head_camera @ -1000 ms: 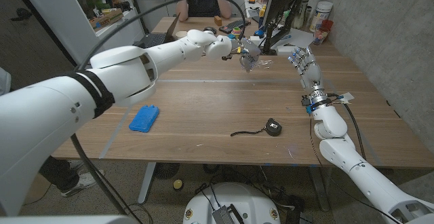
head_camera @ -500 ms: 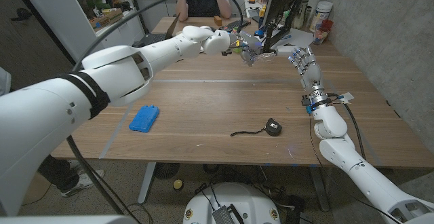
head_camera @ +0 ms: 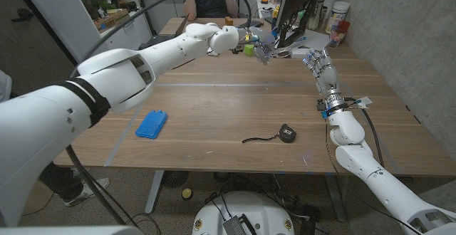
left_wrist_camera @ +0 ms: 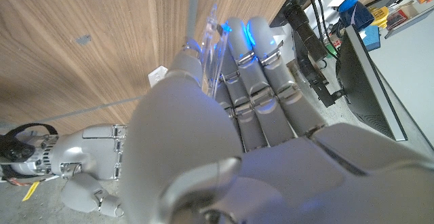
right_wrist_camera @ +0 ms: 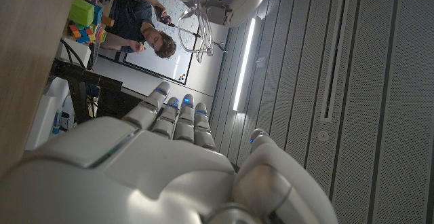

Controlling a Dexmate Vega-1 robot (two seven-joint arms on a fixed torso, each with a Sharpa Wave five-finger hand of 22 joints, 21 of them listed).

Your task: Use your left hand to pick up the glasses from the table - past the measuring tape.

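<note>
Since the earlier frames your left arm [head_camera: 142,60] has carried the glasses [head_camera: 274,52] up; the rest of the scene is unchanged.

1. Table. You have broad bare wood under the raised arm. The far edge is crowded by a monitor [head_camera: 296,7] and desk clutter, so room for further travel lies back toward you, not onward.
2. Left hand [head_camera: 258,48]. It grasps the glasses, and the left wrist view shows the clear frame [left_wrist_camera: 211,54] clamped against the fingers [left_wrist_camera: 254,68]. The glasses hang above the table's far part, past the measuring tape [head_camera: 286,132], close to the monitor stand.
3. Right hand [head_camera: 318,68]. It is released, fingers apart and pointing up, holding nothing, just beside the glasses. Judge this the tightest clearance.
4. Blue block [head_camera: 151,124]. It lies well apart on the near left.
</note>
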